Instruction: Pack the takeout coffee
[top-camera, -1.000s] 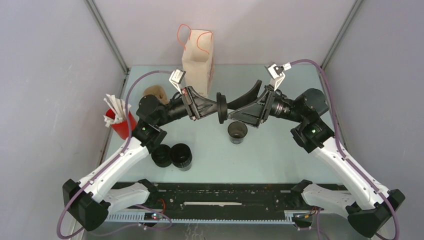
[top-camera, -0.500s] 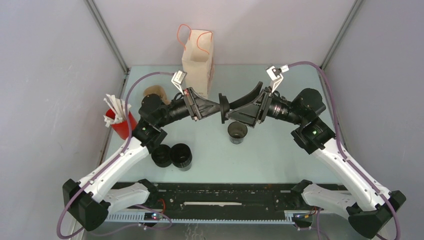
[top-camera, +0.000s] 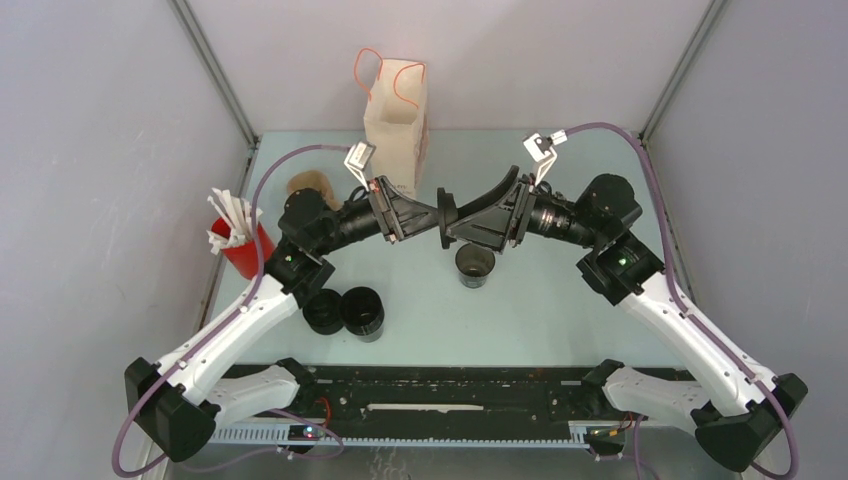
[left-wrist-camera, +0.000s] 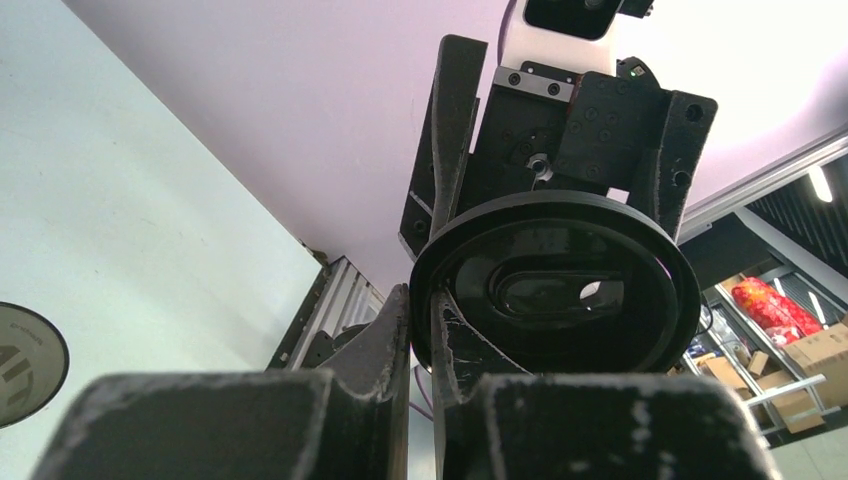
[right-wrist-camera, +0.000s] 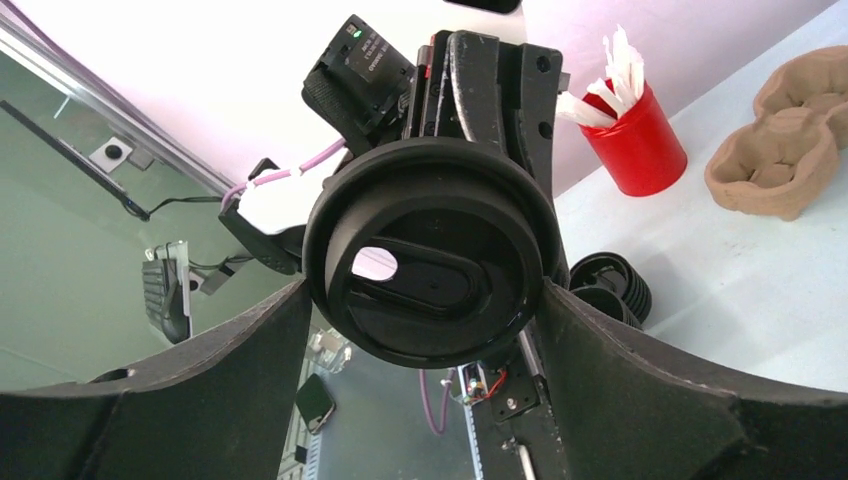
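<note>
- Left gripper (left-wrist-camera: 420, 318): nearly closed, pinching the rim of one black lid (left-wrist-camera: 555, 290) and holding it on edge in the air above the table (top-camera: 560, 300).
- Right gripper (right-wrist-camera: 425, 290): jaws spread wide with a finger on each side of the lid. It does not appear to be pressing on it yet, and it holds nothing.
- Change over the last second: the right gripper has slid leftward until its fingers flank the lid, while the left gripper and lid have barely moved. This reads as a handover in progress, ahead of capping a cup.
- Near row: a pair of black stacks of nested pieces stands touching beside the left arm. Whether they are cups or lids cannot be told.
- Middle: a single black cup (top-camera: 474, 264) stands upright and uncovered just below the raised lid, apart from the pair. This coffee is not yet packed.
- Left edge: one red cup (top-camera: 240, 258) holding white sticks (top-camera: 228, 215).
- Far: one brown carrier (top-camera: 310, 186), partly hidden by the left arm, and one paper bag (top-camera: 396, 115) standing upright.
- Count: one single black cup, two black stacks, one held lid, one red cup, one carrier, one bag.
</note>
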